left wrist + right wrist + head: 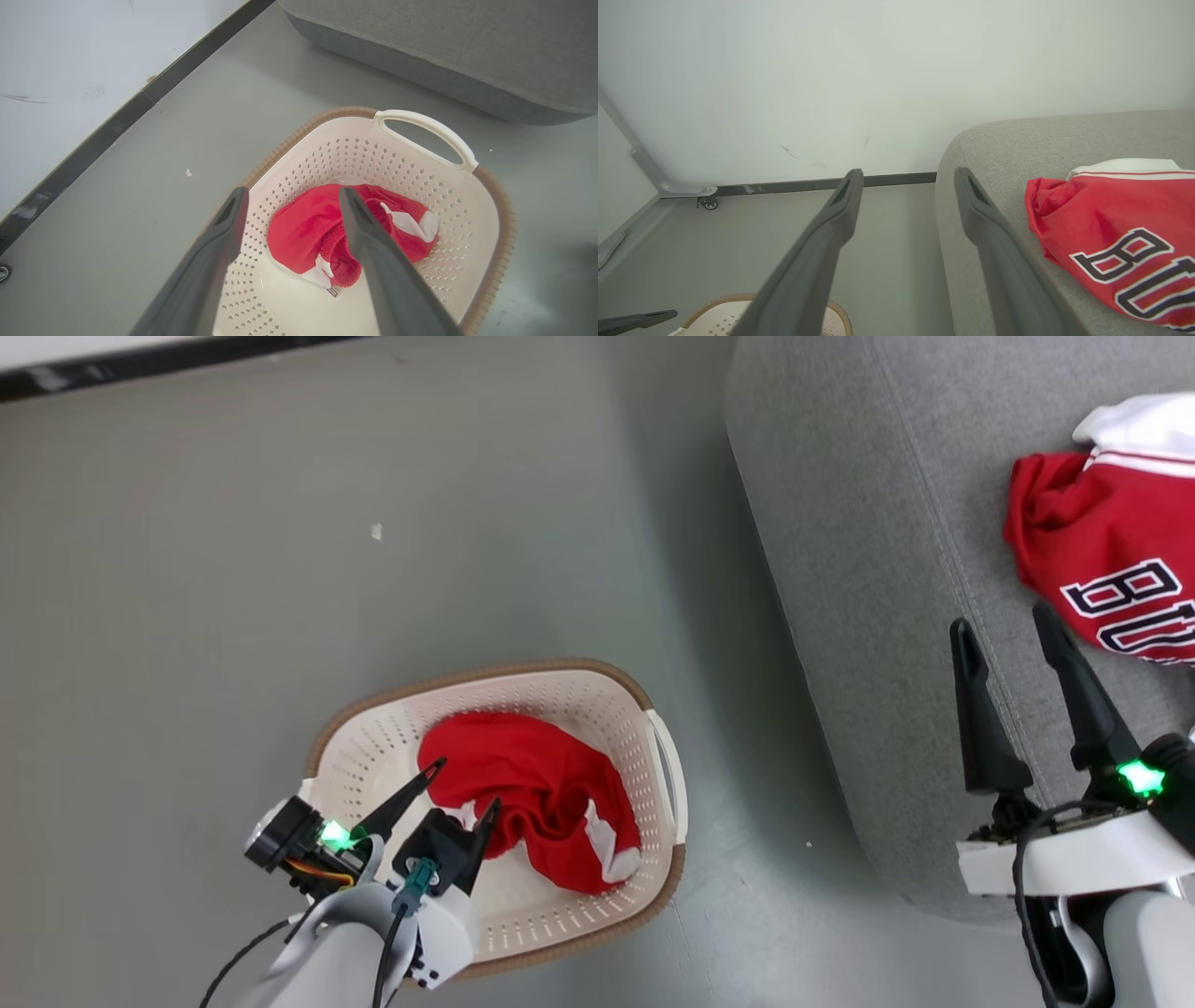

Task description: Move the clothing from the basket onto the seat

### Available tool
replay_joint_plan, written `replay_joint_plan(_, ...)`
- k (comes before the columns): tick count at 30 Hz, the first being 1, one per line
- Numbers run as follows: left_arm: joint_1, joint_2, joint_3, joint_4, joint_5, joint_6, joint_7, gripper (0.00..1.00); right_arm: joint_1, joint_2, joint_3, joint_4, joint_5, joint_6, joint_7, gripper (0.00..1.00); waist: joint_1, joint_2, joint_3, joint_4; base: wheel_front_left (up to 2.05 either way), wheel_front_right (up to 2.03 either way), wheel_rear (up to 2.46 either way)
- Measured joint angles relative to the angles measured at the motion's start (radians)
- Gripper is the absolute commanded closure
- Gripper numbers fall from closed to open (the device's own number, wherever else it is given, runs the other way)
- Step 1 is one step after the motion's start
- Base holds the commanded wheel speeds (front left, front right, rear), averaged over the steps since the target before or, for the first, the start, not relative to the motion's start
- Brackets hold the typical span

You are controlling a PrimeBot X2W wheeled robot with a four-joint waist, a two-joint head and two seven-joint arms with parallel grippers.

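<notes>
Closest to you, your left gripper point(467, 781) hangs over the near end of the laundry basket point(485, 672), its two dark fingers spread wide and pinching nothing. Below the tips a crumpled red garment point(523, 770) with white trim lies on the basket's bottom, towards the handle side; you cannot tell whether the tips touch it. The basket stands on the grey floor point(233, 569), near the grey sofa point(868, 523) but apart from it. Your right gripper point(1003, 616) sits over the sofa's seat near its rounded edge, with its fingers also wide apart and empty. A red jersey point(1092, 523) with white stripes and navy, white-outlined block letters lies on the seat just beside that gripper's outer finger, ungripped.
</notes>
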Motion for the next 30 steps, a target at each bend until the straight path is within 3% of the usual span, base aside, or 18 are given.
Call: replay_joint_plan(30,-0.184,0.032,-0.098,0.177,0.144,-0.011,0.000,0.00,-0.226,0.000,0.066,0.038,0.085,0.000,-0.013,0.00,0.0000,0.0000,0.257,-0.109,0.00,0.00,0.00)
